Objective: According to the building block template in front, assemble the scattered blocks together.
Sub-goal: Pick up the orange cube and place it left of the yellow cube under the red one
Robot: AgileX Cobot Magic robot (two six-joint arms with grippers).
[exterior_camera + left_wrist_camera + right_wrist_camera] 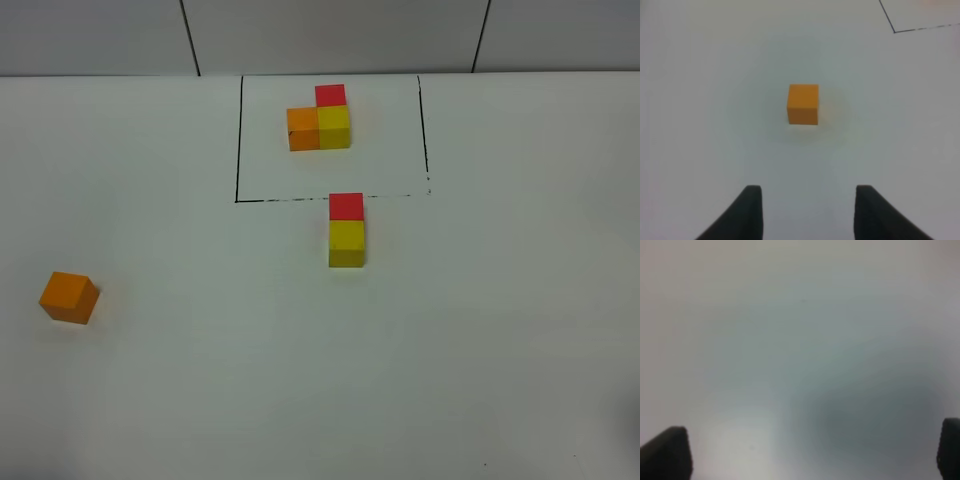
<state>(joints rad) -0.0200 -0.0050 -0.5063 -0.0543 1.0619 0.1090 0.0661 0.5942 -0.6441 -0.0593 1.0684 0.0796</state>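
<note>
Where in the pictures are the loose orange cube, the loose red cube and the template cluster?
loose orange cube (66, 289): exterior high view, on its top face.
loose red cube (346, 206): exterior high view, on its top face.
template cluster (334, 118): exterior high view, on its yellow corner cube.

No readable text, labels or numbers, the building block template (320, 122) and scattered blocks (347, 240) unmarked
</note>
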